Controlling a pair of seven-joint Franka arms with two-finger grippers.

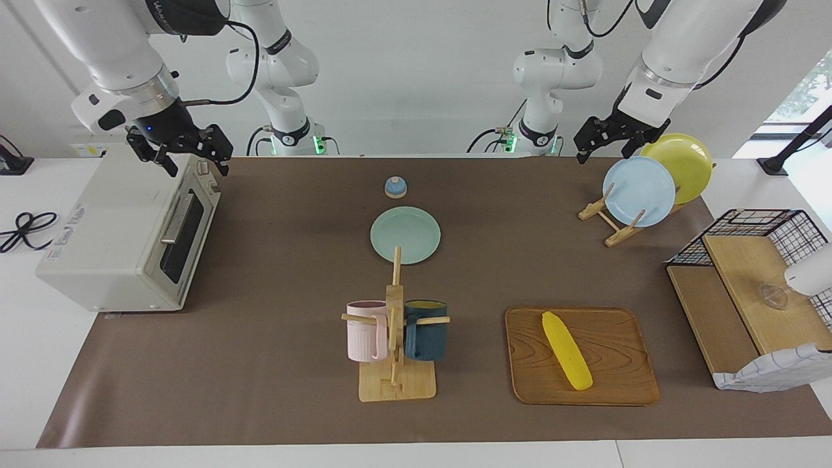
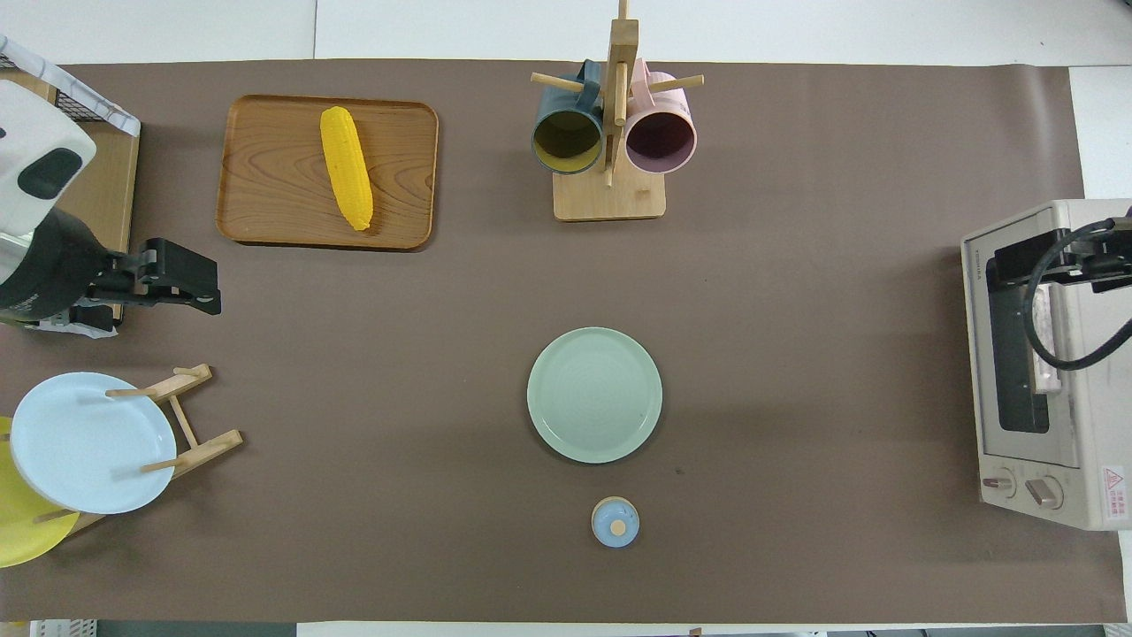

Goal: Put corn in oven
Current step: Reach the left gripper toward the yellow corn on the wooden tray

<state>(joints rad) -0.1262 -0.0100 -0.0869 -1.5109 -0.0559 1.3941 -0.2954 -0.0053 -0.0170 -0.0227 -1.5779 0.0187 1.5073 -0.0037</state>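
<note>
The corn [image 1: 567,351] is a bright yellow cob lying on a wooden tray [image 1: 617,338], toward the left arm's end of the table and away from the robots. It also shows in the overhead view [image 2: 346,180] on the tray [image 2: 265,177]. The off-white oven [image 1: 110,240] stands at the right arm's end with its dark glass door [image 1: 185,227] shut; it also shows in the overhead view [image 2: 1097,398]. My right gripper [image 1: 195,166] is open and empty in the air over the oven's top edge. My left gripper [image 1: 603,155] is open and empty in the air beside the plate rack, apart from the corn.
A wooden mug rack [image 1: 395,338] with a pink and a dark blue mug stands mid-table. A green plate [image 1: 405,234] and a small blue bell [image 1: 395,187] lie nearer the robots. A plate rack [image 1: 640,192] holds a blue and a yellow plate. A wire basket [image 1: 747,260] stands at the left arm's end.
</note>
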